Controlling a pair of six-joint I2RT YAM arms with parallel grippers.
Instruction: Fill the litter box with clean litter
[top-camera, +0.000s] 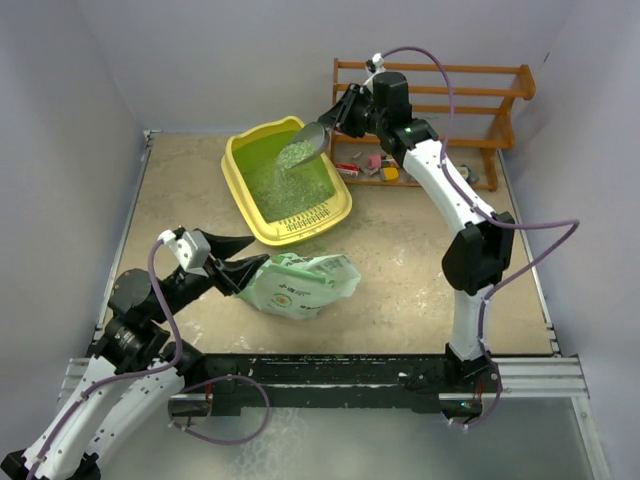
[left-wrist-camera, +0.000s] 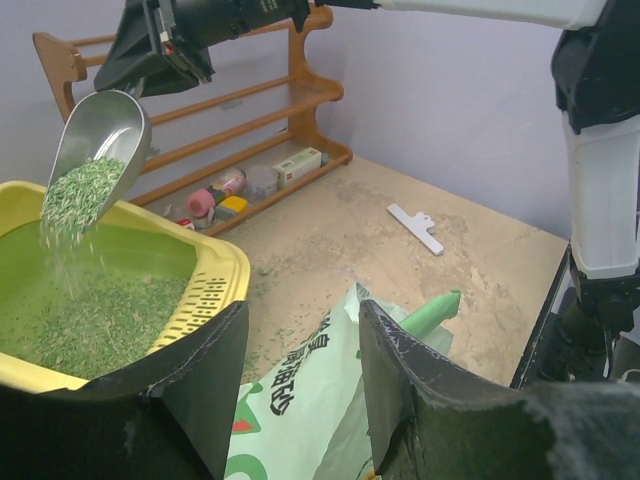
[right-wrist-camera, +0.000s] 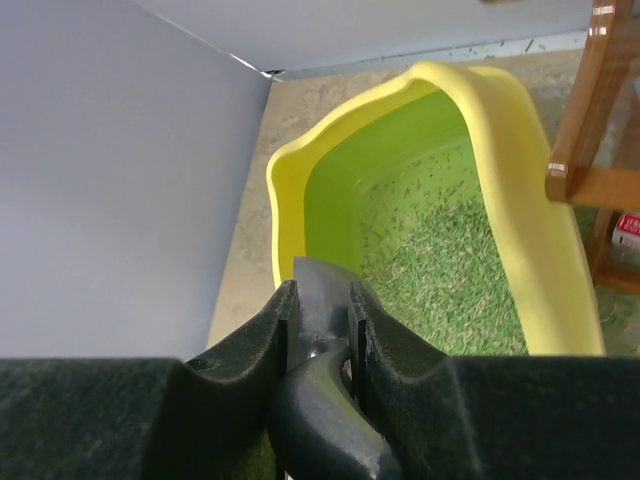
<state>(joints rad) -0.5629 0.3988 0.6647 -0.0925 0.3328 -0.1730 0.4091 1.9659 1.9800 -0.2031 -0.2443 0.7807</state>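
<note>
The yellow litter box (top-camera: 240, 190) stands at the back centre, with grey-green clean litter (top-camera: 290, 190) covering part of its green floor. My right gripper (top-camera: 343, 115) is shut on the handle of a grey metal scoop (top-camera: 308, 140). The scoop is tilted down over the box, and litter (left-wrist-camera: 78, 195) is spilling off its lip. In the right wrist view the fingers (right-wrist-camera: 275, 320) clamp the handle (right-wrist-camera: 322, 285) above the box rim (right-wrist-camera: 285, 190). My left gripper (top-camera: 250, 255) stands open at the near left. Its jaws are empty, held above and beside the edge of the pale-green litter bag (top-camera: 305, 283), which lies on the table.
A brown wooden rack (top-camera: 440, 100) stands at the back right with small coloured items (top-camera: 365, 165) on its bottom shelf. A white clip (left-wrist-camera: 415, 225) lies on the table right of the bag. A green plastic piece (left-wrist-camera: 432, 312) pokes out beside the bag. Grey walls enclose the table.
</note>
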